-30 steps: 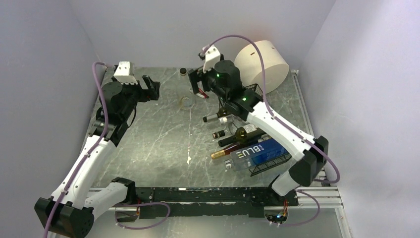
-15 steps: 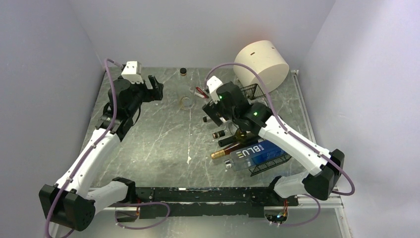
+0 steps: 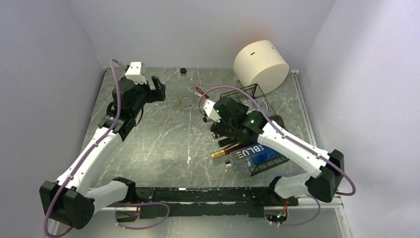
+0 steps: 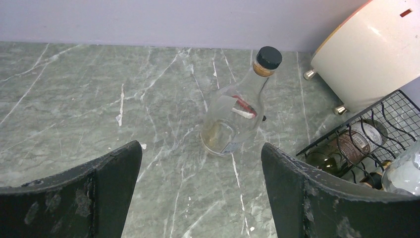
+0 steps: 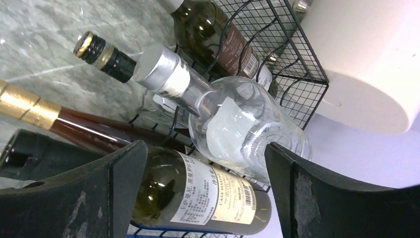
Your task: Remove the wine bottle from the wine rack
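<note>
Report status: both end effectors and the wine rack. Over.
Left end effector open, empty, facing upright clear glass bottle. Right end effector open over black wire-mesh wine rack, nothing gripped. Dark green glass wine bottle racked; clear silver-capped bottle crowds it.

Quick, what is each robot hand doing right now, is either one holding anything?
Left gripper: jaws open, holding nothing.
Right gripper: jaws open over the wine rack, holding nothing.

walls (image 3: 198,25): plain pale lilac | tabletop (image 3: 158,134): grey-green marble, white veins

Bottles (image 5: 198,193) crowd wine rack (image 3: 246,92), cream cylinder (image 3: 261,64) just behind, open tabletop (image 3: 158,139) to left
</note>
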You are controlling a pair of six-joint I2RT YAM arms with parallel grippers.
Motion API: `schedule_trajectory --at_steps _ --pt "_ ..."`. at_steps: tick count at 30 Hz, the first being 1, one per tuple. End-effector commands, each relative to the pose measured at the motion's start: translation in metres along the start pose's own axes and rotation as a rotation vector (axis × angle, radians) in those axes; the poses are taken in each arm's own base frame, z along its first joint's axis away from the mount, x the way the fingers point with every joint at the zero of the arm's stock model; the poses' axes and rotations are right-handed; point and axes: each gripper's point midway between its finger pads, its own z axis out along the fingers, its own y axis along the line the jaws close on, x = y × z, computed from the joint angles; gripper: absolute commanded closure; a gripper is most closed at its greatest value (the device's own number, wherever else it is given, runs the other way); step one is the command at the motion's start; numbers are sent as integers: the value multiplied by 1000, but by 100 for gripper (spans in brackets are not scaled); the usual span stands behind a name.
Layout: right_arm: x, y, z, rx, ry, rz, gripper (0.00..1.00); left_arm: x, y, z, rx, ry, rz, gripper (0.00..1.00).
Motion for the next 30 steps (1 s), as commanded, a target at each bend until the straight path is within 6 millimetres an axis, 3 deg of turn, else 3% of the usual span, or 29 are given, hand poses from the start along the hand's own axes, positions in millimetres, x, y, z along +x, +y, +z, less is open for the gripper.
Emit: schedule_trajectory --at_steps 1,5,16,30 --pt "4 1 -2 -38 6 -167 8 -25 -5 -8 9 -67 6 6" --pt "0 5 5 -62 -11 -244 14 -29 -8 -12 22 -78 3 6" --pt "-12 18 31 -100 -49 -396 19 -32 -9 -15 27 -83 0 6" --pt "-2 20 69 -75 45 -504 35 -31 -6 -13 14 -79 4 6"
